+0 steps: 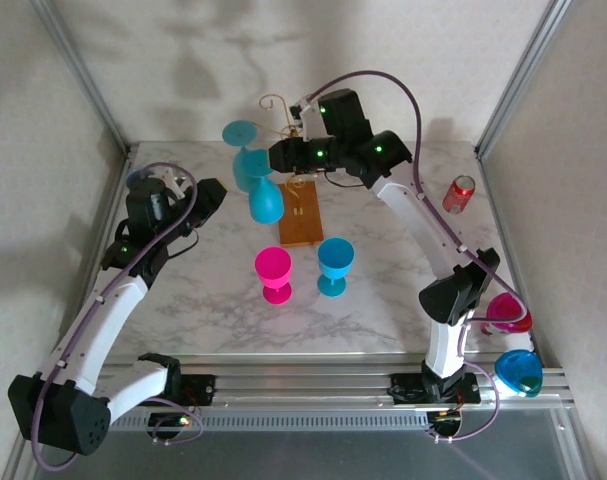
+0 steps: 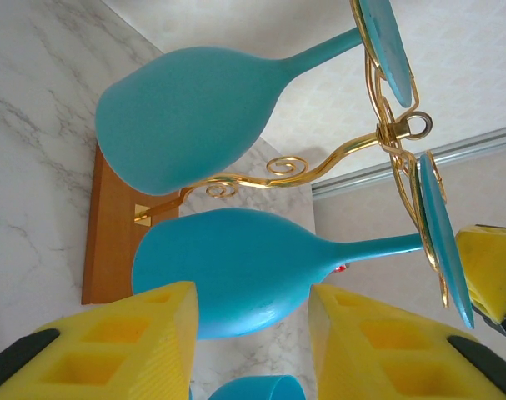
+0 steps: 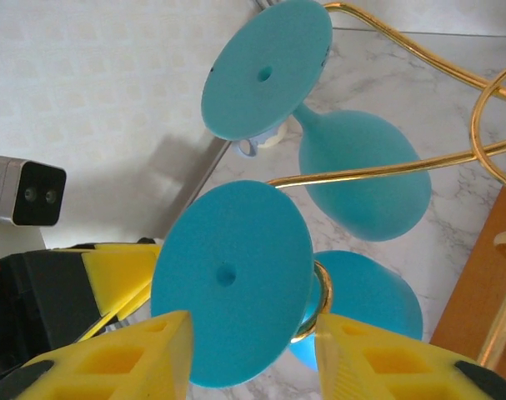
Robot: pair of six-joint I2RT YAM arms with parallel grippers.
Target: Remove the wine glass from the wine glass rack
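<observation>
A: Which step is this?
B: The reach. The matte teal wine glass (image 2: 227, 271) hangs by its foot from the thin gold wire rack (image 1: 301, 215) on an orange-brown wooden base. The right gripper (image 3: 253, 325) is open just short of that foot. The left gripper (image 2: 251, 293) stands spread and empty, facing the bowl.
A: Next?
B: Probably a firm hold, then sliding the foot off the wire.
A: And the views?
B: From above, the left gripper sits short of the bowl. Its wrist camera flattens that gap.
</observation>
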